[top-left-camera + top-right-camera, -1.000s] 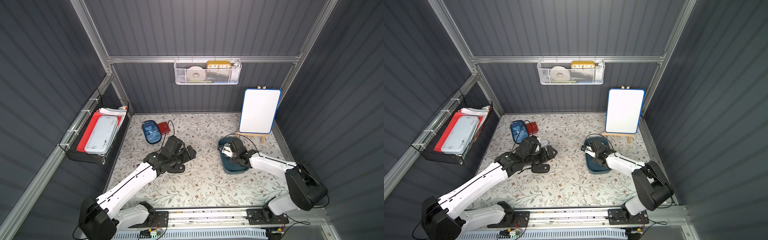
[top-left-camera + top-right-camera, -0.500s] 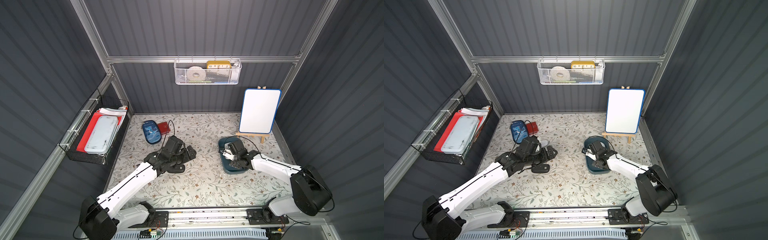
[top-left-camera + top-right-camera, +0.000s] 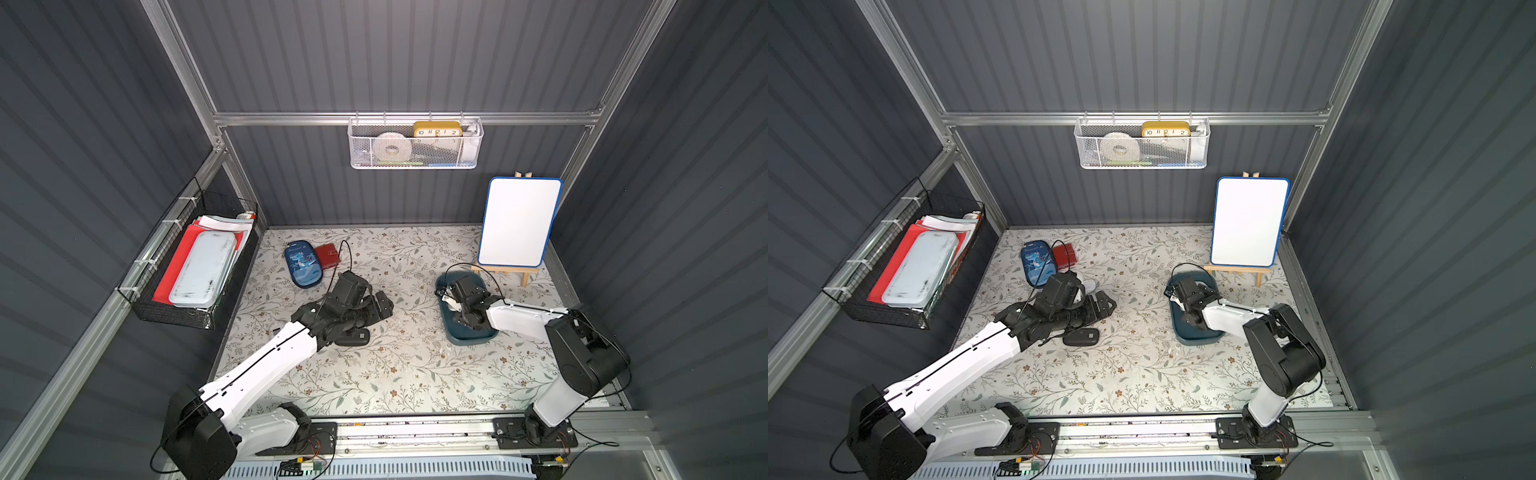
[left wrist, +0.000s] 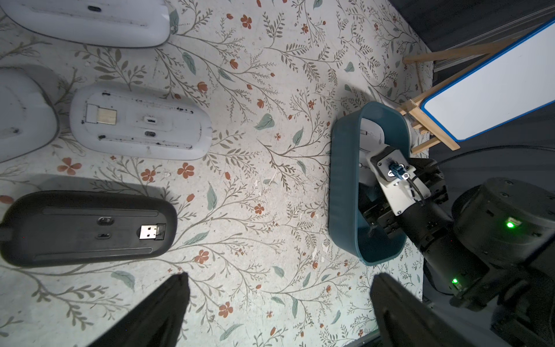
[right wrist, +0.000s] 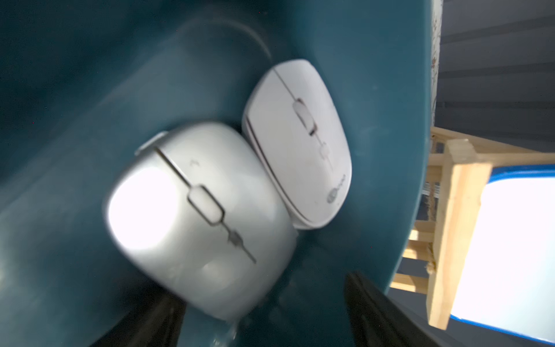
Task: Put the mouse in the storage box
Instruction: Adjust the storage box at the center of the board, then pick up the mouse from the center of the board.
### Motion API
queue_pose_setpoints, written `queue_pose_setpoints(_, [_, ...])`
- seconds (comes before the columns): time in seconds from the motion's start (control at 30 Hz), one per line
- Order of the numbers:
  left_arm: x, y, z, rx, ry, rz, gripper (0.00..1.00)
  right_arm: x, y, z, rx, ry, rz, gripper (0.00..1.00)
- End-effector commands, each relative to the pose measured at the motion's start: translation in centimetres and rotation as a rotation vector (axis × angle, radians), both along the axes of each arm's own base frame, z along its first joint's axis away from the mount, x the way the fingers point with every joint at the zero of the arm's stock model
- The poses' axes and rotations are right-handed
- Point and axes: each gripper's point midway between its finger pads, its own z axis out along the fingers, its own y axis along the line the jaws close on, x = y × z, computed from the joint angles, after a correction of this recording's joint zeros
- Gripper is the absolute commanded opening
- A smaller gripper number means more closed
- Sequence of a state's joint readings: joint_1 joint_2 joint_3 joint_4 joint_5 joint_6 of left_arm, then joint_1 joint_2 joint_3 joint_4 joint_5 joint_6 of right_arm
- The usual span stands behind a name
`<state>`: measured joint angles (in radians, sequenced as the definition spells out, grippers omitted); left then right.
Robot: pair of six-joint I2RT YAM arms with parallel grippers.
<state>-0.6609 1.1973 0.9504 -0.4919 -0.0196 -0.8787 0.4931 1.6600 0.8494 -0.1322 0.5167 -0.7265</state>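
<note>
Plainly, left pincer [image 4: 279, 279] and right pincer [image 5: 265, 293] gape; clock [image 3: 437, 129] reads 10 11 12 1 2.

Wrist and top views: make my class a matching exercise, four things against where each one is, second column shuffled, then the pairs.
Things
1. black mouse
2. silver mouse
3. yellow clock
4. whiteboard

Places
a. on the wooden easel
b. inside the storage box
c. in the white mesh basket
d. upside down on the table

Pairs: 1-d, 2-b, 3-c, 4-a
</note>
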Motion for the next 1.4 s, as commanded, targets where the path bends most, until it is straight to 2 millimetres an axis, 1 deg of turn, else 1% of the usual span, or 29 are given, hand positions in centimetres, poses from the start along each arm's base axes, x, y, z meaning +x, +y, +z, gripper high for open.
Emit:
queue_pose_setpoints(0.0, [0.1,0.2,-0.6,0.024,-0.011,-0.016,0.99,-1.3,1.0,2.1,0.104,0.015,-0.003,0.86])
queue_pose_setpoints(0.07, [0.3,0.3,-0.7,0.028,-0.014,-0.015,0.99,-3.3,2.0,3.4,0.206,0.067,0.004,0.86])
queue_pose_setpoints(0.1, [0.5,0.2,-0.7,0.031,-0.019,-0.017,0.99,-3.9,2.1,4.4,0.249,0.058,-0.007,0.86])
queue_pose_setpoints(0.2, [1.5,0.2,-1.6,0.05,-0.018,-0.016,0.99,-4.6,2.1,8.1,0.382,-0.046,-0.066,0.87])
queue_pose_setpoints(0.27, [2.6,0.7,-2.8,0.067,-0.002,-0.002,0.99,-5.3,2.4,10.5,0.477,-0.105,-0.063,0.88])
queue_pose_setpoints(0.3, [3.4,0.9,-3.3,0.069,0.01,0.003,0.99,-5.7,2.9,11.7,0.543,-0.131,-0.052,0.88])
queue_pose_setpoints(0.43, [7.4,2.0,-4.6,0.077,0.006,0.017,1.0,-7.5,4.9,15.3,0.822,-0.178,-0.035,0.88])
queue_pose_setpoints(0.5, [8.9,2.8,-5.6,0.091,0.021,0.03,0.99,-8.3,5.5,16.4,0.927,-0.186,-0.033,0.88])
queue_pose_setpoints(0.53, [9.5,3.1,-6.5,0.097,0.04,0.034,0.99,-8.8,5.7,16.7,0.97,-0.184,-0.034,0.88])
queue_pose_setpoints(0.6, [9.8,3.8,-8.3,0.113,0.079,0.045,1.0,-9.6,5.7,17.0,1.012,-0.183,-0.031,0.88])
queue_pose_setpoints(0.73, [8.4,4.8,-11.1,0.135,0.14,0.066,0.99,-10.2,5.3,17.5,1.017,-0.213,-0.033,0.88])
queue_pose_setpoints(0.83, [7.0,5.2,-12.8,0.13,0.188,0.072,0.99,-10.1,5.3,17.8,1.013,-0.222,-0.03,0.88])
queue_pose_setpoints(0.93, [5.3,5.4,-14.0,0.115,0.219,0.058,0.99,-9.9,5.3,17.7,1.008,-0.225,-0.034,0.88])
queue_pose_setpoints(1.03, [3.7,5.7,-14.2,0.092,0.222,0.055,0.99,-9.9,5.2,17.2,0.999,-0.217,-0.042,0.88])
queue_pose_setpoints(1.1, [2.7,5.4,-14.0,0.058,0.231,0.038,0.99,-9.9,5.3,17.0,0.998,-0.213,-0.046,0.88])
queue_pose_setpoints(1.2, [1.9,5.7,-13.6,0.05,0.23,0.051,1.0,-9.8,5.3,16.9,0.996,-0.21,-0.051,0.88])
queue_pose_setpoints(1.3, [0.8,6.2,-13.2,0.042,0.235,0.064,0.99,-9.8,5.2,16.8,0.996,-0.212,-0.055,0.88])
queue_pose_setpoints(1.37, [0.0,6.1,-13.0,0.013,0.24,0.065,0.99,-9.8,5.2,16.8,0.998,-0.213,-0.058,0.88])
